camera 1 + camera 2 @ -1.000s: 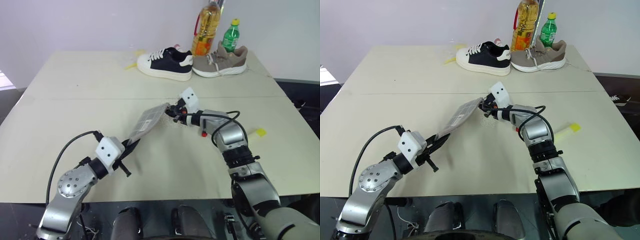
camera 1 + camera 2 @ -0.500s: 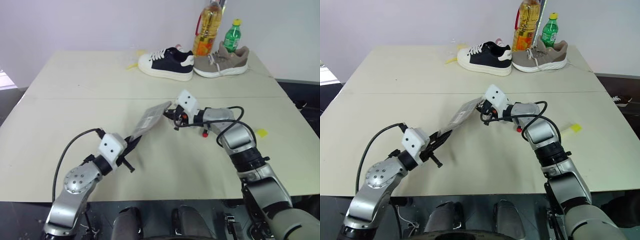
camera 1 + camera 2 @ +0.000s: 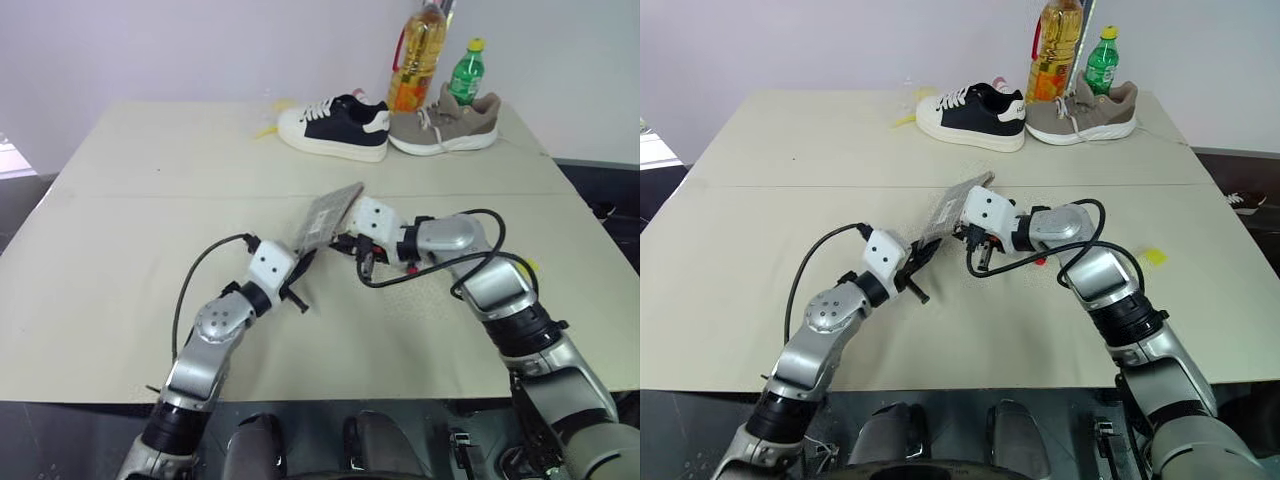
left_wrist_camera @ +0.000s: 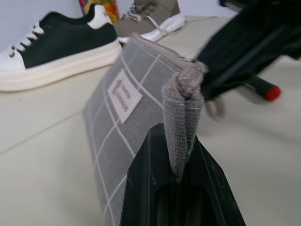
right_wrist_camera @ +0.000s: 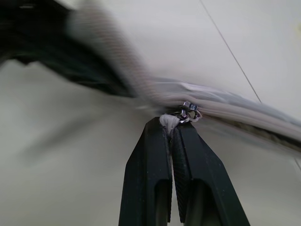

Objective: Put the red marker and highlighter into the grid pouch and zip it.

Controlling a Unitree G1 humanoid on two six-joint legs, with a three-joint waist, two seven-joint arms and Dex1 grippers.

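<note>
Grey grid fabric pinched at one corner in the left claw [image 3: 297, 272], clenched on the grid pouch [image 3: 330, 212] to hold it up off the table [image 3: 150, 200] as an anchor; right claw [image 3: 978, 256] clamped on the zipper pull [image 5: 188, 112], probably to draw it along while the pouch is braced. Red marker [image 4: 261, 88] lies on the table just past the pouch, seemingly not inside; highlighter can't be made out; two sneakers [image 3: 335, 127] and bottles [image 3: 415, 55] at far edge.
</note>
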